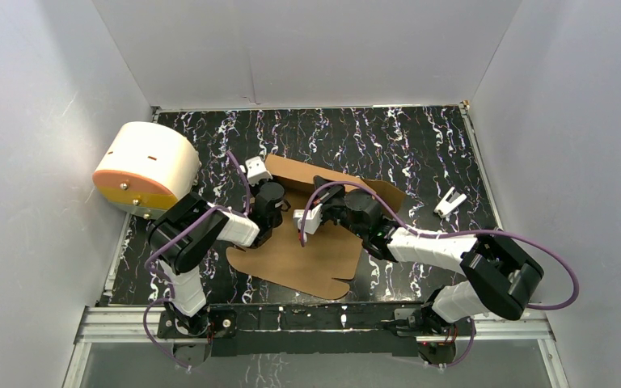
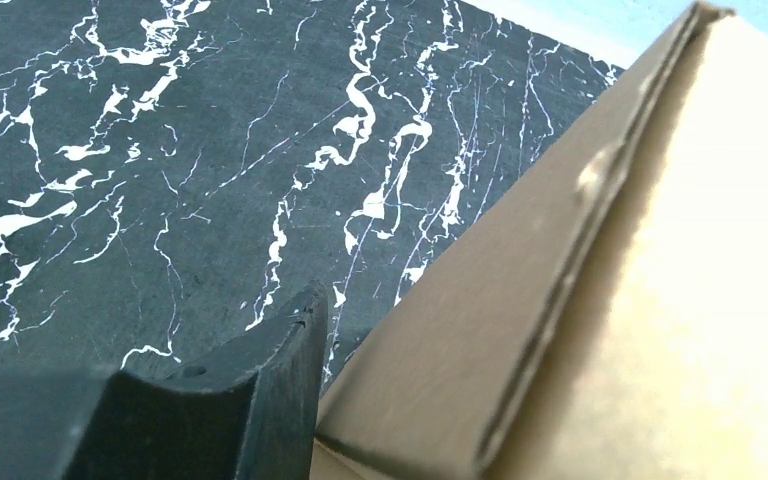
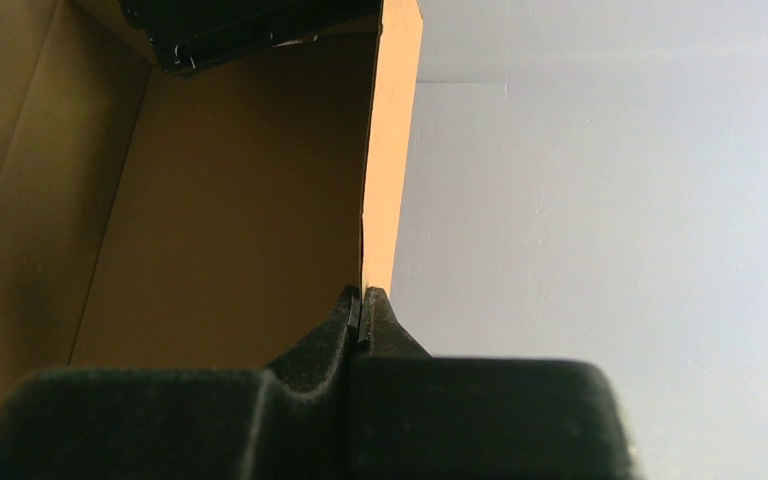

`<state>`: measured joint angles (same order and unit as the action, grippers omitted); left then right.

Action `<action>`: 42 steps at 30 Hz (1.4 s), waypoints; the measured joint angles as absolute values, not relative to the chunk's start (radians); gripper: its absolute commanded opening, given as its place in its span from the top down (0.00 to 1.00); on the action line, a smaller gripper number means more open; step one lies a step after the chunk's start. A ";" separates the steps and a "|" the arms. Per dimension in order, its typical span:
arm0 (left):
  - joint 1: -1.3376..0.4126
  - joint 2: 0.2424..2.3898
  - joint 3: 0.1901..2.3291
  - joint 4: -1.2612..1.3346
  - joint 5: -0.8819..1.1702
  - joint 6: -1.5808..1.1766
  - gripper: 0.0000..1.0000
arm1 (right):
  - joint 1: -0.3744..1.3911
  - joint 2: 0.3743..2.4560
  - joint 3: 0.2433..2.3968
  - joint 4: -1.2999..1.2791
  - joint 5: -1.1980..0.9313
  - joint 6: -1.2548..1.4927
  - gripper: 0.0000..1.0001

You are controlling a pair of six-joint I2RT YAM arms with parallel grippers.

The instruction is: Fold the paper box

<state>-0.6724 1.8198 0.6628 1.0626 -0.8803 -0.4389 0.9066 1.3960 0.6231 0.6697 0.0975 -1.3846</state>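
1. Cream cylinder (image 1: 147,166) with an orange face sits far left on your black marbled table (image 1: 388,137).
2. Your left gripper (image 1: 256,171) is at the far left edge of the paper box (image 1: 307,263); you can't tell whether it's gripping.
3. The box lies mid-table, mostly flat.
4. Your right gripper (image 3: 364,296) is pinched on a raised flap's edge.
5. A white clip (image 1: 449,201) lies on the right.

Note the paper box (image 1: 303,259): plain brown cardboard, matt and dry-looking, with a creased fold line. You see the table (image 2: 160,180) as black with white marble veining, finely scratched, low sheen. Your right gripper (image 3: 363,300) is black and matt, faintly grainy like moulded plastic. The cylinder (image 1: 154,153) is cream and smooth-shelled, with an orange face.
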 measured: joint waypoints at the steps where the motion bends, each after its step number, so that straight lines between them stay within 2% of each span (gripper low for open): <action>1: -0.672 1.820 0.667 1.055 -0.881 -0.432 0.60 | 0.907 1.396 0.623 0.670 0.096 -1.384 1.00; 6: -0.660 1.802 0.660 1.026 -0.848 -0.408 0.48 | 0.907 1.396 0.623 0.671 0.097 -1.383 1.00; 9: -0.640 1.762 0.632 1.001 -0.794 -0.382 0.37 | 0.907 1.396 0.623 0.671 0.098 -1.383 1.00; 14: -0.607 1.621 0.539 0.922 -0.708 -0.323 0.26 | 0.913 1.398 0.623 0.673 0.086 -1.383 1.00; 22: -0.597 1.283 0.434 0.785 -0.590 -0.314 0.20 | 0.916 1.409 0.635 0.661 0.078 -1.377 1.00; 34: -0.591 0.979 0.399 0.529 -0.438 -0.373 0.17 | 0.907 1.446 0.662 0.668 0.078 -1.413 1.00; 37: -0.591 0.892 0.404 0.443 -0.439 -0.407 0.17 | 0.905 1.481 0.692 0.674 0.078 -1.421 0.91; 42: -0.591 0.790 0.421 0.290 -0.439 -0.476 0.16 | 0.905 1.493 0.706 0.661 0.079 -1.412 0.66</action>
<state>-0.5907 0.7902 0.4213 0.2905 -0.4393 -0.4759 0.9054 1.4925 0.7063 0.6605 0.0792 -1.4124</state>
